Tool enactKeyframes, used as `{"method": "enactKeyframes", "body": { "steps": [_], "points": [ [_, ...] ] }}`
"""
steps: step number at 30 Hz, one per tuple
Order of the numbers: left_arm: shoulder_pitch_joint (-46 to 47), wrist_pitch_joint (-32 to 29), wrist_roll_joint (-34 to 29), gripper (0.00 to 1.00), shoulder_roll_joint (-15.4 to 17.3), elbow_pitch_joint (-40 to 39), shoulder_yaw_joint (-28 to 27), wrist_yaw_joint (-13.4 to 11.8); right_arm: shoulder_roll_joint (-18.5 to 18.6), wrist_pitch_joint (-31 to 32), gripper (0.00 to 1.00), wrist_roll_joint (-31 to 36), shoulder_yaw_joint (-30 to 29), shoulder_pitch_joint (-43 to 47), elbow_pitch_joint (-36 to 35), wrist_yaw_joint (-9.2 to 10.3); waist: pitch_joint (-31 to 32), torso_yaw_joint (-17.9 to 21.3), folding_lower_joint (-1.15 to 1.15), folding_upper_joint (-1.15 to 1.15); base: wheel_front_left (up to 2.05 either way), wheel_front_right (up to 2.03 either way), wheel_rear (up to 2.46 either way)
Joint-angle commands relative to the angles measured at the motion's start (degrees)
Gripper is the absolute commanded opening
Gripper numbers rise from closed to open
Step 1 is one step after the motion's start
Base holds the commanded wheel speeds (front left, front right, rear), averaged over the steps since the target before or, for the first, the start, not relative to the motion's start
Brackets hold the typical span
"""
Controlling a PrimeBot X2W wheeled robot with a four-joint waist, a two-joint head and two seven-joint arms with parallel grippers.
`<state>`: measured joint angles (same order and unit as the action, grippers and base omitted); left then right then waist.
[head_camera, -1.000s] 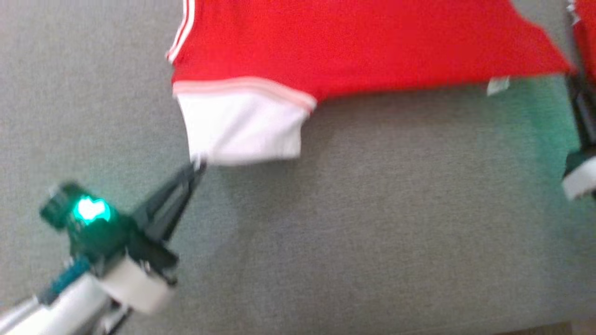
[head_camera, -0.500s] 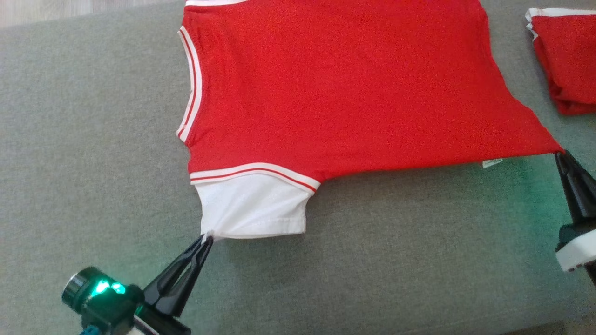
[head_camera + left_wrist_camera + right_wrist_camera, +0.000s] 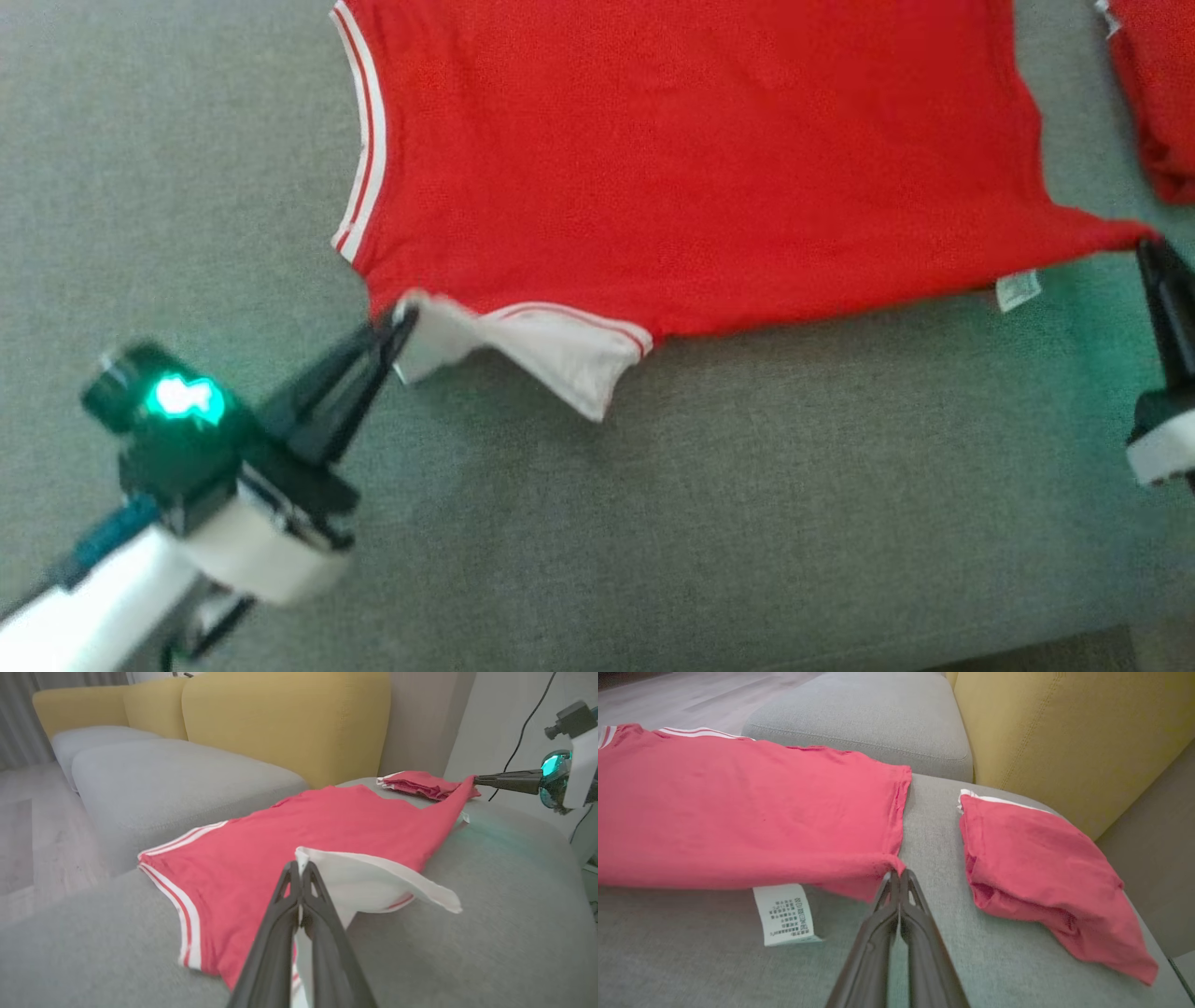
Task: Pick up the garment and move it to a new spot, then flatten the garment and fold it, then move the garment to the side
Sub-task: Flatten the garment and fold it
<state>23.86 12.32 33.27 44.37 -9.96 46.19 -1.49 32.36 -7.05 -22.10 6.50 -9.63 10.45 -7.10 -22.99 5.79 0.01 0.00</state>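
Left gripper (image 3: 397, 322): clenched on one corner of the white sleeve (image 3: 560, 350), with the two dark fingers pressed together on the cloth.
Sleeve: its pinched corner is raised off the cushion (image 3: 747, 523) at the left gripper's tips. The rest curls away from them and droops to a free white corner further toward the right gripper.
Right gripper (image 3: 1150, 247): clamped on the shirt's hem corner, which is drawn out to a point at its tips.
Shirt (image 3: 691, 159): red with white-and-red trim, spread on the grey cushion beyond both grippers. Its near edge is stretched from one pair of tips to the other.
Tag (image 3: 784, 914): white and printed, hanging from that near edge just beside the right gripper's tips, on the side toward the left gripper.
Folded red cloth (image 3: 1041, 868): on the same cushion, beyond the right gripper and to its outer side, with a strip of bare grey between it and the shirt.
Backrest (image 3: 1064, 728): yellow, standing well beyond both grippers, behind the shirt and the folded red cloth.
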Motion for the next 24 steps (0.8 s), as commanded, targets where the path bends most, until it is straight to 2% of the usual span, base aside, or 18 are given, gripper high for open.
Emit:
{"method": "enactKeyframes", "body": {
  "steps": [1, 7, 13, 24],
  "points": [
    [3.25, -0.23, -0.67, 0.00, 2.09, -1.30, -3.16, 0.39, 2.10, 0.01, 0.00, -0.19, -0.15, -0.66, -1.59, -0.39, -0.84, -0.04, -0.01, 0.00, 0.00, 0.00, 0.00],
    [13.55, -3.62, -1.85, 0.00, 2.29, -0.56, -4.89, 4.10, 3.08, 1.13, 0.00, -0.96, 0.14, -5.69, -1.86, -0.39, -3.82, 0.09, -0.01, 0.00, 0.00, 0.00, 0.00],
    [22.93, -6.19, -2.63, 0.00, 1.28, 3.21, -5.72, 6.49, 3.05, 1.96, 0.00, -1.43, 1.55, -12.38, -0.04, -0.39, -7.15, 0.16, -0.01, 0.00, 0.00, 0.00, 0.00],
    [36.30, -7.29, -3.95, 0.00, -2.33, 13.77, -2.48, 8.66, 2.56, -0.52, 0.00, -1.66, 5.40, -23.61, 7.25, -0.39, -11.54, -0.25, -0.01, 0.00, 0.00, 0.00, 0.00]
  ]
}}
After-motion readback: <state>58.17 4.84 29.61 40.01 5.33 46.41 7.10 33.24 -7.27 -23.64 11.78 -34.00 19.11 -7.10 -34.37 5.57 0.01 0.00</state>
